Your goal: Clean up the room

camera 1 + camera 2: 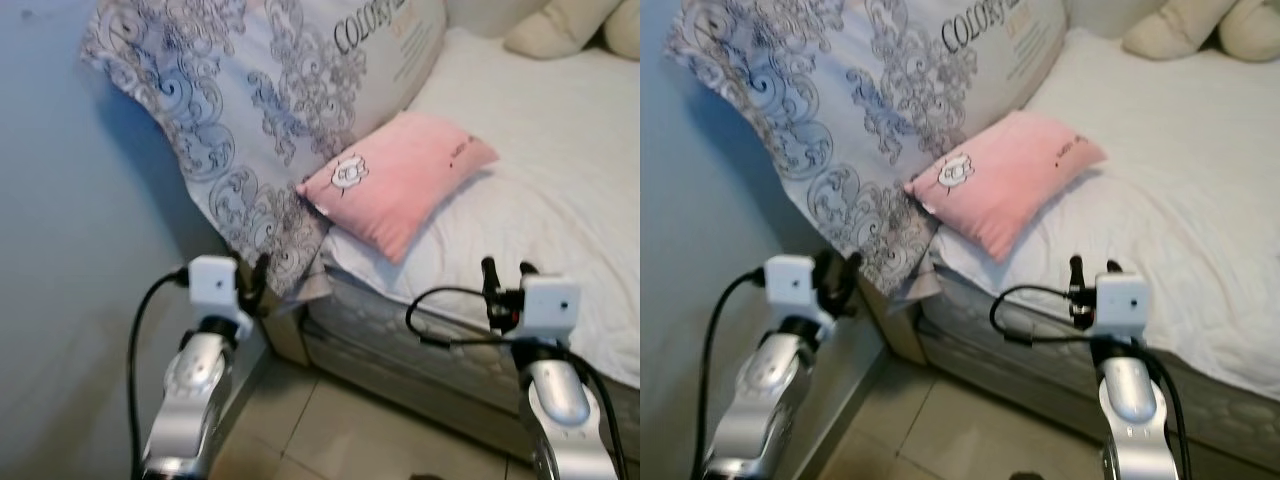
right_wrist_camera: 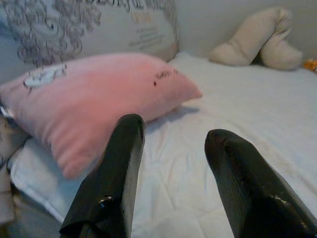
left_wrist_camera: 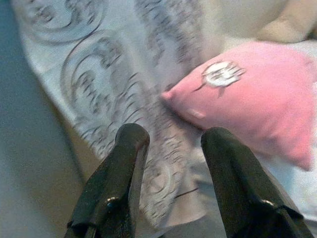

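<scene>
Two grippers are standing raised in front of the bed, both with fingers apart and carrying nothing. The left gripper (image 1: 255, 283) is hanging low at the bed's near corner, just beside the drooping edge of the large patterned pillow (image 1: 260, 110); in the left wrist view its fingers (image 3: 121, 178) are pointing at that patterned cloth, with the pink cushion (image 3: 247, 96) lying beyond. The right gripper (image 1: 505, 285) is hovering at the mattress edge over the white sheet (image 1: 560, 170), well apart from the cushion; the right wrist view is looking along the sheet toward it (image 2: 94, 106). The cushion is lying tilted on the bed, one corner touching the patterned pillow, which is leaning against the wall (image 1: 60, 280) at the head. A cream plush item (image 2: 260, 42) is resting at the far side of the bed. Judgement: the step in hand appears to be reaching for the bedding to tidy it, most likely the pink cushion. To do this well, the nearer arm should be closing on a corner or thin edge, since soft filling is likely to slip from a shallow pinch. Care is needed not to snag the hanging pillowcase or drag the sheet. Cables (image 1: 440, 310) trailing at the right wrist should be kept off the mattress edge.
</scene>
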`<state>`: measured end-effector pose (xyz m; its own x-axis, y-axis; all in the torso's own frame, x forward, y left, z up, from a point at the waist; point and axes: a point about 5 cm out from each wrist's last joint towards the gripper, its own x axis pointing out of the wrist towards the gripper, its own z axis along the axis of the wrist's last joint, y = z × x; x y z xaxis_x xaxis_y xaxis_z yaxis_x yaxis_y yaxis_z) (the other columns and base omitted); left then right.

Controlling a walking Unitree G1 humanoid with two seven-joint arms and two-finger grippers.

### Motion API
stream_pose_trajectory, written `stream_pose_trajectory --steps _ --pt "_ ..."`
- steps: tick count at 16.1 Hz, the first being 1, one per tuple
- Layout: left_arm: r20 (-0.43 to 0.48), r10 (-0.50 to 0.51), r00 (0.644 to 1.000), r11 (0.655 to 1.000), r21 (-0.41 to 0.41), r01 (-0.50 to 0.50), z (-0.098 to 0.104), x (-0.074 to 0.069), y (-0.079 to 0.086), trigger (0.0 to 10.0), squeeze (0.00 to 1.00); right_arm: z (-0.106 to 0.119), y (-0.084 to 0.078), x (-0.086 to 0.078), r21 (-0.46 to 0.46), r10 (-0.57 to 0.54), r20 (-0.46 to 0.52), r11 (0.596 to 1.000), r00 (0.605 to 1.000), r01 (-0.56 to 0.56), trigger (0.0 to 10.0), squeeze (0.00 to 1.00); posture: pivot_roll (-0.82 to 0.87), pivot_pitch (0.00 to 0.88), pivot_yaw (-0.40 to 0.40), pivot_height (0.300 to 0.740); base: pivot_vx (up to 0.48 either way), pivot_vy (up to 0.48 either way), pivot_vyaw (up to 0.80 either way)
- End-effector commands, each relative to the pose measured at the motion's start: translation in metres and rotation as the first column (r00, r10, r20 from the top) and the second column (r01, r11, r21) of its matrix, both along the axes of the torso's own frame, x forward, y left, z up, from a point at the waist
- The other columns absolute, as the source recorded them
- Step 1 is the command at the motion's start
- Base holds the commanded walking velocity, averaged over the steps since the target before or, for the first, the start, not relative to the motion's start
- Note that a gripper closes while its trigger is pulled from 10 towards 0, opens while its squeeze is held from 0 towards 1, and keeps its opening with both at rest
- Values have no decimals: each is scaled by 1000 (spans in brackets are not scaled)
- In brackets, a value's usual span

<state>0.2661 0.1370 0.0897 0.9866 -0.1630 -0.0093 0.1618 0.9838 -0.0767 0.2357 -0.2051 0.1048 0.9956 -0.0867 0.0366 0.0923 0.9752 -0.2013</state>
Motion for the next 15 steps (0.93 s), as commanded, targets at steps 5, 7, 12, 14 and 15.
stream_pose_trajectory --steps 5,7,12,14,15 --pt "58 -69 996 997 -34 71 11 12 -2 10000 0 0 1 13 -39 -11 6 999 1000 11 10000 0 -203 0 134 740 401 0 -633" --pt "58 -72 996 997 -32 74 10 12 -2 10000 0 0 3 15 -35 -9 5 999 1000 9 10000 0 -201 0 136 740 458 0 -800" --pt "34 57 998 998 2 -57 7 14 1 10000 0 2 11 37 -43 91 -20 995 996 -92 10000 0 -191 0 122 740 0 0 0" --pt "-14 160 987 984 -75 -160 2 11 10 10000 0 3 13 40 -45 109 -14 993 994 -110 10000 0 -188 0 115 740 0 0 0" --pt "-26 184 983 979 -87 -185 -1 9 13 10000 0 3 13 41 -44 115 -14 992 993 -115 10000 0 -181 0 109 740 0 251 0"
